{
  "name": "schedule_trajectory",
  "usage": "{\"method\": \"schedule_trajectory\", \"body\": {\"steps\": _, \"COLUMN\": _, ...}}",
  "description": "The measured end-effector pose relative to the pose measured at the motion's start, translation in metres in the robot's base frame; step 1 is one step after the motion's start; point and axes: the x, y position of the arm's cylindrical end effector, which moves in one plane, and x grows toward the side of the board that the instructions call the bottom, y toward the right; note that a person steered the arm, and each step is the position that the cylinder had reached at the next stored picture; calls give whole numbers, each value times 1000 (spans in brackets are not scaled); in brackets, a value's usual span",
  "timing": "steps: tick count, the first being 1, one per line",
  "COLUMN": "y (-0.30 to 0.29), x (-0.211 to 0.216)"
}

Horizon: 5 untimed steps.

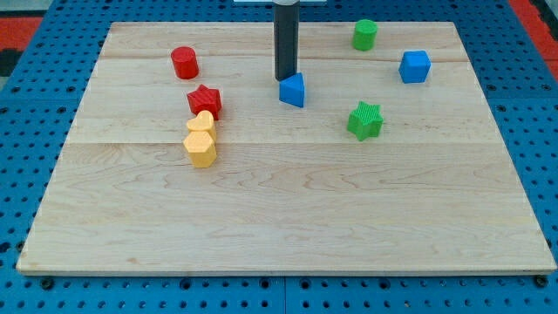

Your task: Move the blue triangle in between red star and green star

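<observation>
The blue triangle (293, 90) sits on the wooden board (288, 209) near the middle of its upper half. My tip (285, 78) touches the triangle's top-left side. The red star (205, 100) lies to the triangle's left. The green star (365, 120) lies to its right and a little lower. The triangle is roughly between the two stars, slightly above the line joining them.
A red cylinder (184, 63) stands above the red star. A yellow heart (202, 124) and a yellow hexagon (200, 148) touch below the red star. A green cylinder (365, 35) and a blue cube (416, 66) are at the top right.
</observation>
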Motion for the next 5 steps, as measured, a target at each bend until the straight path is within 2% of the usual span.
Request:
{"method": "schedule_trajectory", "body": {"steps": 1, "y": 10, "x": 0}}
{"method": "schedule_trajectory", "body": {"steps": 3, "y": 14, "x": 51}}
{"method": "schedule_trajectory", "body": {"steps": 5, "y": 25, "x": 38}}
